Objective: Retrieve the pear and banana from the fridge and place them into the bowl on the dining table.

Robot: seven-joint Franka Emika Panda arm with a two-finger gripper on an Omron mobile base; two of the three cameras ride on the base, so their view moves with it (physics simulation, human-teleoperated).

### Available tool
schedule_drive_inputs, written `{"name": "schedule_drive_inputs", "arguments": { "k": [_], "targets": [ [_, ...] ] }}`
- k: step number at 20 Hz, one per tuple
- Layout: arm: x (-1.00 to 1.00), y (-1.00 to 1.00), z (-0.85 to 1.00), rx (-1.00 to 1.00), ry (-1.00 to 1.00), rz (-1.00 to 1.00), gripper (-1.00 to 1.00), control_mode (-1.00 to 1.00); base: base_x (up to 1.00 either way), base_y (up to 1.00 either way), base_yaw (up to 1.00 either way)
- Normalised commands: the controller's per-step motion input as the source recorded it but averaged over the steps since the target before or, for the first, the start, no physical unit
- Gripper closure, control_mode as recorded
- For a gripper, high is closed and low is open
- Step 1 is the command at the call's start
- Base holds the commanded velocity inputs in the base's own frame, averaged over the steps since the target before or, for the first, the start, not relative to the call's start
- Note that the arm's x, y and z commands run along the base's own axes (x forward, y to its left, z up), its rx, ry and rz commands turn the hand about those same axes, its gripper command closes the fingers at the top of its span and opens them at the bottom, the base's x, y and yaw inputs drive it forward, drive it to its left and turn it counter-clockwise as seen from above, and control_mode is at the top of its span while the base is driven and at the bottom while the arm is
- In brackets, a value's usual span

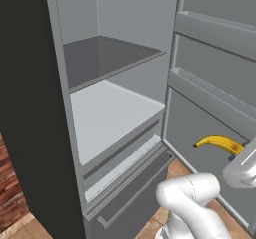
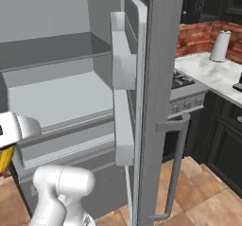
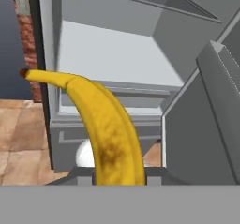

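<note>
- I read the claw [image 3: 119, 178] as clamped on the banana [image 3: 101, 120]: in the hand view the fruit rises straight out of the spot where the fingertips stand, and nothing else holds it up. The fingertips themselves show on either side of the fruit, but the grip is my judgement, not something I see.
- In the left base view the banana [image 1: 220, 143] sticks out from the hand in mid-air, in front of the lower part of the open fridge door [image 1: 215, 98], resting on no shelf.
- Handling, as I judge it: light, fairly stiff along its length, smooth-skinned, and easily bruised. The hold looks to be at one end, so the long free part could swing or pivot between the pads. A hold nearer the middle of the curve would be steadier.
- The fridge [image 1: 107, 113] stands open. The shelves I can see carry nothing.
- Hidden or unclear:
  - I cannot find the pear. The lower compartment is partly cut off by the arm, so it could lie out of sight there.
  - In the right base view a sliver of banana [image 2: 5, 160] shows at the left edge; the rest is cut off.
  - A pale round shape low behind the banana in the hand view is too vague to name.
</note>
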Motion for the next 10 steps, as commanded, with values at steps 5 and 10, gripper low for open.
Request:
{"name": "schedule_drive_inputs", "arguments": {
  "k": [5,10],
  "targets": [
    [0.00,0.00,0.00,0.00,0.00,0.00,1.00,1.00,-0.93,-0.01,-0.03],
    [0.00,0.00,0.00,0.00,0.00,0.00,1.00,1.00,-0.99,0.00,-0.07]
  ]
}}
